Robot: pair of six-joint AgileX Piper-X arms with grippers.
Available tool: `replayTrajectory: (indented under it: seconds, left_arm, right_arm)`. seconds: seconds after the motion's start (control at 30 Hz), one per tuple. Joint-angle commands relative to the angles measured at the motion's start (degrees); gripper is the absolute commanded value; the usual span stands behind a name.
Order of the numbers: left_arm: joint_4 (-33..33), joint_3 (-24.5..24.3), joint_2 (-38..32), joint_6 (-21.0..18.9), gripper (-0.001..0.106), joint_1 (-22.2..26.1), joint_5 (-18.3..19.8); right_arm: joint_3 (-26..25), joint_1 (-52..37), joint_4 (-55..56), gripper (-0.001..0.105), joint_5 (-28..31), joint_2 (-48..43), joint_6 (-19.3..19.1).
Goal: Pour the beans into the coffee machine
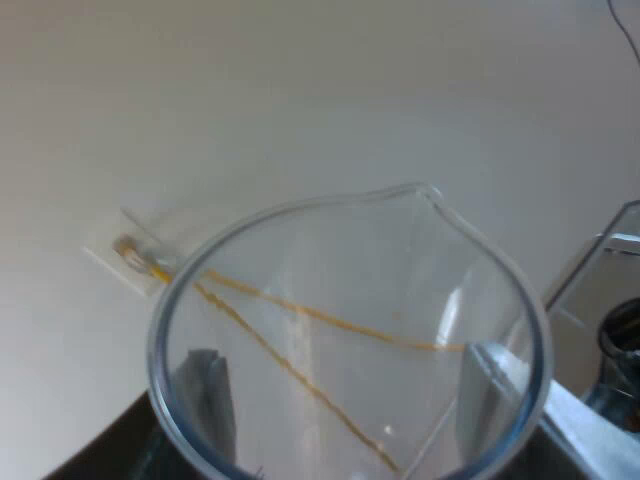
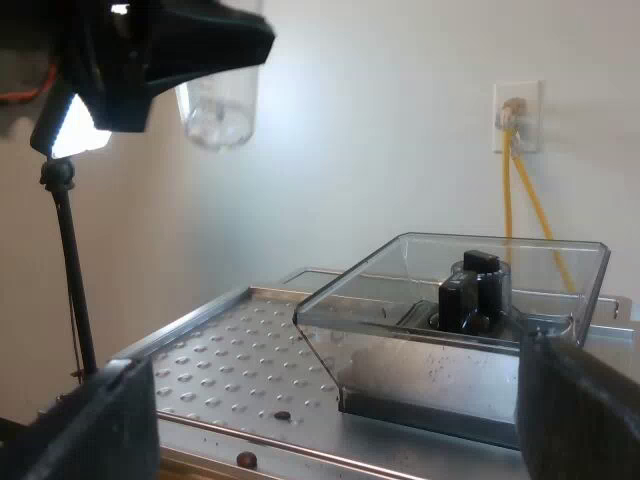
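— Where is the measuring glass (image 1: 350, 330)?
— In my left gripper (image 1: 345, 400). Its fingers (image 1: 205, 390) show through the clear wall on opposite sides of the glass, closed against it. The spout (image 1: 430, 192) points away from the wrist, toward the pale wall (image 1: 300, 90).
— And relative to the machine?
— From the right wrist, the glass hangs in that grasp, raised high over the dimpled metal top of the espresso machine (image 2: 230, 350) and well apart from the bean hopper (image 2: 380, 300). I cannot tell how far it is tilted.
— The right gripper (image 2: 335, 400)?
— Its fingers are spread wide and hold nothing. It sits low and level near the machine's top, facing the hopper, which has a black knob (image 2: 475, 290) inside. Two beans (image 2: 283, 415) lie loose on the metal.
— Anything else?
— There is a wall socket (image 2: 515, 110) with yellow cables (image 2: 507, 190) behind the hopper, and a black stand (image 2: 65, 250) beside the machine.
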Motion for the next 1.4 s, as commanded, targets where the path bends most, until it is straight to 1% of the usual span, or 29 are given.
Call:
replayTrajectory:
  seconds: [0.03,0.07,0.13,0.27,0.3,0.33,0.4,0.47,0.6,0.67,0.7,0.73,0.8,0.83,0.87,0.9,0.93,1.0,1.03,1.07,1.1,1.13,1.23,1.33,1.4]
  left_arm:
    - [3.6,-0.5,-1.1,-10.0,0.016,1.7,0.8]
    - [4.1,-0.5,-1.3,-10.8,0.016,2.3,1.3]
    - [6.0,-0.5,-2.0,-14.1,0.016,4.0,3.5]
    - [9.0,-0.5,-3.5,-15.7,0.016,6.7,6.0]
    - [9.8,-0.2,-4.3,-16.4,0.016,7.8,7.4]
    - [9.8,0.8,-5.3,-17.0,0.016,8.9,8.9]
    - [9.8,2.5,-6.8,-17.5,0.016,10.4,10.5]
    - [9.8,4.2,-8.7,-17.8,0.016,11.6,10.9]
    - [9.5,10.0,-13.7,-17.7,0.016,14.6,11.8]
    - [9.2,12.6,-16.2,-17.7,0.016,15.9,12.9]
    - [8.9,14.5,-17.6,-17.7,0.016,16.7,13.3]
    - [8.7,14.9,-18.2,-17.7,0.016,16.8,13.4]
    - [7.3,19.7,-22.1,-17.9,0.016,18.7,14.1]
    - [6.4,22.2,-23.9,-18.3,0.016,19.6,14.1]
    - [5.9,23.4,-24.5,-18.6,0.016,20.0,14.3]
    - [5.1,25.9,-26.5,-19.7,0.016,21.0,15.2]
    - [5.0,26.7,-27.1,-20.1,0.016,21.4,15.7]
    - [3.5,31.8,-31.0,-21.8,0.016,23.5,18.5]
    - [2.8,33.2,-32.0,-22.3,0.016,24.0,18.8]
    - [2.0,35.0,-33.5,-22.9,0.016,24.6,19.0]
    - [1.0,38.0,-35.4,-23.4,0.016,25.6,19.1]
    - [0.6,39.3,-36.3,-23.5,0.016,26.1,19.2]
    - [-1.3,46.0,-40.6,-24.1,0.016,28.0,19.4]
    - [-2.4,50.3,-43.1,-24.4,0.016,28.6,19.6]
    - [-4.2,54.1,-45.1,-25.4,0.016,28.8,20.1]
  right_arm:
    - [-0.2,0.1,-1.2,0.079,-0.9,-0.3,-0.3]
    - [-0.2,0.1,-1.2,0.079,-1.6,-0.3,-0.3]
    - [-0.2,0.1,-1.2,0.079,-4.3,-0.3,-0.3]
    - [-0.2,0.1,-0.9,0.079,-8.9,-0.3,-0.3]
    - [-0.2,0.1,-0.7,0.079,-10.1,-0.3,-0.3]
    - [-0.2,0.1,-0.7,0.079,-11.8,-0.3,-0.3]
    - [-0.2,0.1,-0.8,0.079,-14.1,-0.3,-0.3]
    - [-0.2,0.1,-0.8,0.079,-15.7,-0.3,-0.3]
    - [-0.2,0.2,-0.7,0.079,-16.9,-0.3,-0.3]
    - [-0.2,0.2,0.2,0.079,-17.5,-0.3,0.3]
    - [-0.2,0.2,1.1,0.079,-18.8,-0.3,1.3]
    - [-0.2,0.2,1.5,0.079,-19.2,-0.3,1.7]
    - [-0.2,0.2,4.1,0.079,-23.1,-0.3,3.4]
    - [-0.2,0.2,5.5,0.079,-24.1,-0.3,3.7]
    - [-0.2,0.2,6.3,0.079,-24.6,-0.3,3.7]
    - [-0.2,0.2,7.3,0.079,-25.4,-0.3,3.9]
    - [-0.2,0.2,7.7,0.079,-25.6,-0.3,3.9]
    - [-0.2,0.2,9.8,0.079,-27.5,-0.3,4.7]
    - [-0.2,0.2,10.1,0.079,-28.0,-0.3,4.9]
    - [-0.2,0.2,11.0,0.079,-28.9,-0.3,5.3]
    - [-0.2,0.2,12.0,0.079,-29.7,-0.1,5.7]
    - [-0.2,0.2,12.5,0.079,-30.1,0.0,6.0]
    - [-0.2,0.2,15.2,0.079,-34.0,1.3,6.2]
    - [-0.2,1.1,15.9,0.079,-34.8,2.7,6.2]
    - [-0.2,3.1,15.9,0.079,-34.8,4.7,6.2]
